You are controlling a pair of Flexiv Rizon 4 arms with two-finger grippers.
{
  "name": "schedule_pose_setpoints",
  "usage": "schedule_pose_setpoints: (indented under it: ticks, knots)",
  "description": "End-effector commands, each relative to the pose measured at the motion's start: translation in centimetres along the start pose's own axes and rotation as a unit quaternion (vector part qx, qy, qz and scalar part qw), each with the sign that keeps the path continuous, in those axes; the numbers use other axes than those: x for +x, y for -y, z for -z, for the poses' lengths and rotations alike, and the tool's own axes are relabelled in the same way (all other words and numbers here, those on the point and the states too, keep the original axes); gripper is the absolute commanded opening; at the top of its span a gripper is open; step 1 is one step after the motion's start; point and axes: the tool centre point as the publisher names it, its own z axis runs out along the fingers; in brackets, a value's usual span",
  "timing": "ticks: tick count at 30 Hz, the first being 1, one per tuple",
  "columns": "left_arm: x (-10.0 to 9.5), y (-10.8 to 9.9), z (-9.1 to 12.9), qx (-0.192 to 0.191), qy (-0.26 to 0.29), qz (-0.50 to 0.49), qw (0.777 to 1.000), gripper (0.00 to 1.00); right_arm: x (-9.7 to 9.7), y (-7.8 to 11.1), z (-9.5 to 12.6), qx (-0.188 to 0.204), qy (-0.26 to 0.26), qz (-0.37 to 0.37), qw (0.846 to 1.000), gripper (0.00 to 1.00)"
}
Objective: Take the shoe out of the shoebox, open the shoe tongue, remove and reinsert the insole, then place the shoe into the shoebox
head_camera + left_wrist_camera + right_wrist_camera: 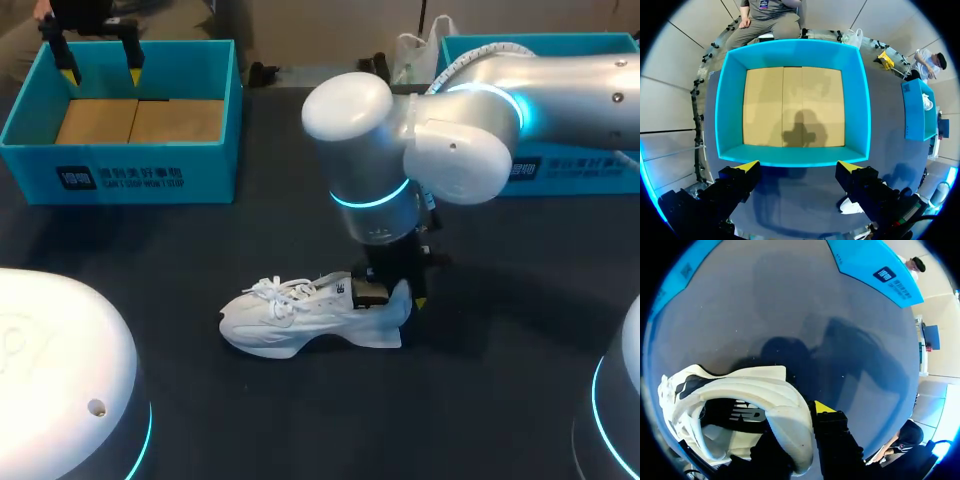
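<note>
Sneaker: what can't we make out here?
Insole: in the right wrist view, the inside of the sneaker is dark, so I cannot tell whether it is in or out.
Right gripper: in the head view, the sneaker's heel covers part of it.
Sneaker in the left wrist view: only a white sliver shows behind the left gripper.

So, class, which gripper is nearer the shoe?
Right. The right gripper clamps the shoe at its heel; the left gripper hangs open above the left box, well away from it.
</note>
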Motion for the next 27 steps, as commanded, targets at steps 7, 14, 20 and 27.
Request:
schedule_pose_setpoints:
  ticks: [7, 14, 20, 27]
  knots:
    - [0.0, 0.0, 0.0, 0.0, 0.0, 0.0, 1.0, 1.0, -0.9, 0.4, 1.6, 0.011, -0.038, 0.01, 0.999, 1.0]
    - [0.0, 0.0, 0.0, 0.0, 0.0, 0.0, 1.0, 1.0, -2.5, 0.7, 5.4, 0.005, -0.103, 0.036, 0.994, 1.0]
    - [0.0, 0.0, 0.0, 0.0, 0.0, 0.0, 1.0, 1.0, -4.2, 0.3, 7.9, -0.045, -0.198, 0.143, 0.969, 1.0]
    - [0.0, 0.0, 0.0, 0.0, 0.0, 0.0, 1.0, 1.0, -5.2, 0.3, 8.4, -0.064, -0.278, 0.284, 0.915, 1.0]
